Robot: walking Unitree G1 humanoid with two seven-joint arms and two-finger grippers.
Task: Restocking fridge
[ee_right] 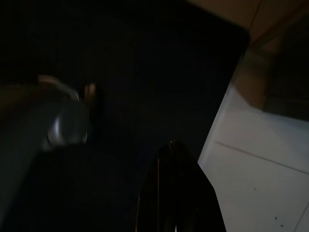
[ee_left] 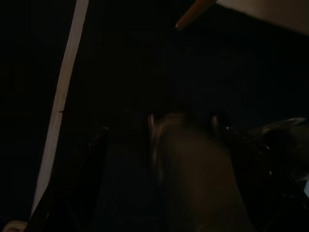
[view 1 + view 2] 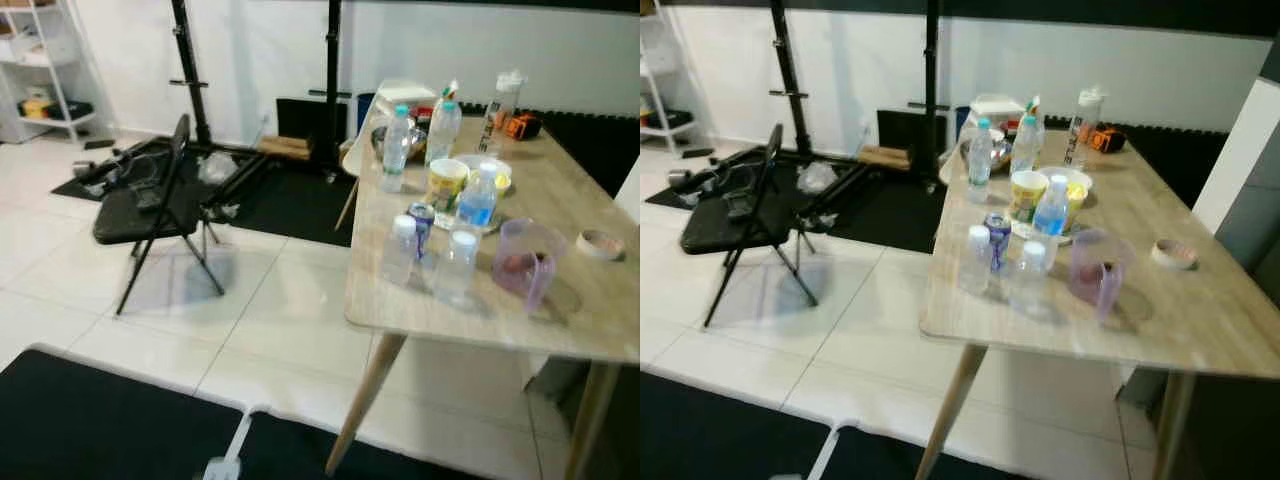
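A light wooden table [image 3: 560,300] stands ahead to the right and carries the drinks. Two clear water bottles [image 3: 400,250] [image 3: 457,265] stand near its front edge, with a blue can [image 3: 421,222] just behind them. A blue-labelled bottle [image 3: 478,197] and a yellow cup [image 3: 446,185] sit mid-table, and two more bottles [image 3: 397,148] [image 3: 442,130] stand further back. A purple pitcher [image 3: 525,262] is at the right. Both arms hang idle over a dark mat. My right gripper [image 1: 175,193] is a black shape in the very dark right wrist view.
A black folding chair [image 3: 150,210] stands on the white tiles to the left. Black stands and clutter [image 3: 200,160] lie behind it, with a white shelf [image 3: 40,60] at far left. A black mat [image 3: 100,420] covers the near floor. A tape roll [image 3: 601,244] lies at the table's right.
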